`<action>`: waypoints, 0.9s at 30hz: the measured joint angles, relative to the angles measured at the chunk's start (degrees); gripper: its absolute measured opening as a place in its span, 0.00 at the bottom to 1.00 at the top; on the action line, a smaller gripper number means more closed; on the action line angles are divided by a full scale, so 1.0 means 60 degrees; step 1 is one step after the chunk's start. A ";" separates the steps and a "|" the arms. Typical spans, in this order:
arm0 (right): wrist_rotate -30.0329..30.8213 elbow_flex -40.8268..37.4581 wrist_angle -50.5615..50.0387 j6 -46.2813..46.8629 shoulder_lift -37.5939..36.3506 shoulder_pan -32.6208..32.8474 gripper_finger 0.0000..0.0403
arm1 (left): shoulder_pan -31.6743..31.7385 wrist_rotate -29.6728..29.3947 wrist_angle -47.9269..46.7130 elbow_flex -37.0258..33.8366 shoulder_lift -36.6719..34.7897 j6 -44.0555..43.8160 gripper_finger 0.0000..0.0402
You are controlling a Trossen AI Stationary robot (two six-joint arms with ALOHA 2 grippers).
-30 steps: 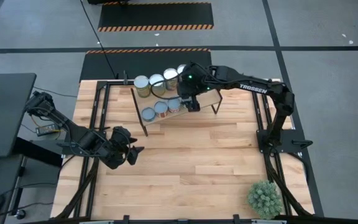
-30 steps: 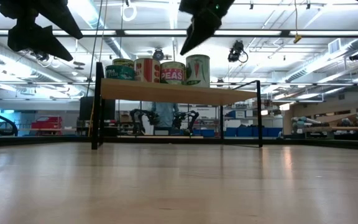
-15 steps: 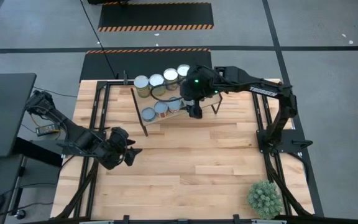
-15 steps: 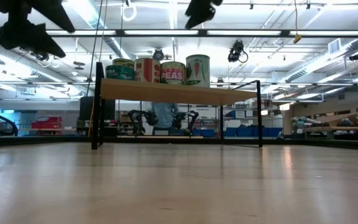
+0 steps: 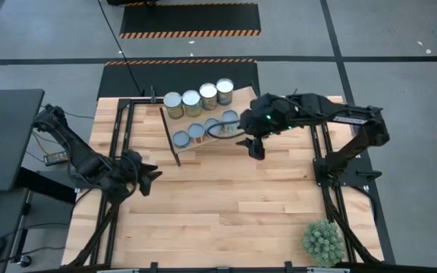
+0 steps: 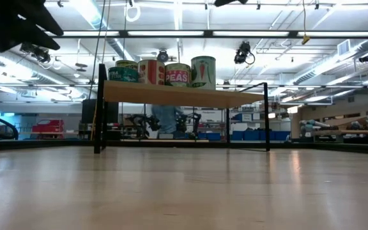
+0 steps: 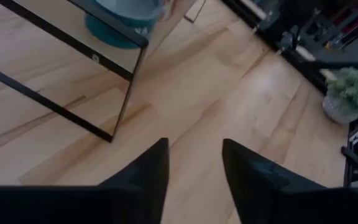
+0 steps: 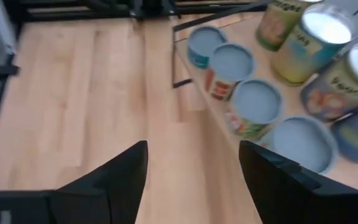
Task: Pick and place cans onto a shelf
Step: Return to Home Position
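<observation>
Eight cans stand upright on the light-wood shelf (image 5: pixel 258 121) at the table's far side. Four taller cans (image 5: pixel 199 97) form the back row and four shorter cans (image 5: pixel 204 129) the front row. They also show in the low view (image 6: pixel 177 73) and in the right wrist view (image 8: pixel 255 102). My right gripper (image 5: pixel 256 148) is open and empty, just right of and nearer than the shelf's front row. My left gripper (image 5: pixel 147 174) is open and empty over the table's left part, near the shelf's left leg (image 7: pixel 124 93).
A green spiky plant (image 5: pixel 323 241) stands at the table's near right corner. Black frame rails (image 5: pixel 120 136) run along the table's left and right sides. Bare wood tabletop (image 5: pixel 234 197) lies between the shelf and the near edge.
My right gripper has risen and drawn away from above the shelf's front row of cans toward the table's right and near side. My left gripper has risen and pulled back a little toward the left edge. The cans have stayed in place.
</observation>
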 joint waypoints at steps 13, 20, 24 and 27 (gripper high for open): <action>-0.0029 -0.4840 0.4405 0.2578 -0.2784 0.0761 0.61 | 0.0712 -0.0506 0.1139 -0.1187 -0.1710 0.0717 0.02; -0.0189 -0.7008 0.6584 0.3605 -0.4126 0.1041 0.58 | 0.0747 -0.1286 0.1156 -0.1958 -0.3031 0.0544 0.01; -0.0186 -0.8000 0.7376 0.4187 -0.4710 0.1129 0.54 | 0.0747 -0.1539 0.1208 -0.2652 -0.3763 0.0102 0.01; -0.0189 -0.8668 0.7932 0.4555 -0.5102 0.1192 0.49 | 0.0747 -0.1564 0.1219 -0.3071 -0.4239 -0.0182 0.00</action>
